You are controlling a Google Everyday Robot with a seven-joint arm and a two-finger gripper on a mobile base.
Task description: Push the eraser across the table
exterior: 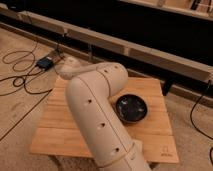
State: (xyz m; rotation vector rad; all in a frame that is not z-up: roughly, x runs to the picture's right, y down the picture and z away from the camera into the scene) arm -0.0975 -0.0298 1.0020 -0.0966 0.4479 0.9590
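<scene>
At far left we see black cables [20, 75] looping over the floor to a small dark box [45, 62], both off the wooden table [60, 135]. Just right of the box, the arm's wrist end [67, 67] reaches over the table's far-left corner. The gripper must sit beyond that wrist, on the side turned away from us. The arm's own links hide it, so we cannot tell whether it is spread, pressed together or pinching anything. We judge the wrist is held far out there because a push needs the tool behind the thing to be moved, with the tabletop ahead of it.

The eraser does not show anywhere on the bare wood. It may lie by that far-left corner behind the forearm, or under the bulk of the arm; we cannot say which. Its long axis and the way it points are hidden too, so we cannot judge whether a push would meet its broad side or its end.

Moving right, the pale arm [95, 120] rises from the near edge, bends at an elbow over the middle of the table and doubles back left, covering much of the top. Just beside it, on the right half, a dark bowl [132, 107] sits upright; we cannot tell whether the two touch. The bowl could stand in the line of a rightward push, so the path may need to skirt it. At far right another cable [200, 107] trails along the floor.
</scene>
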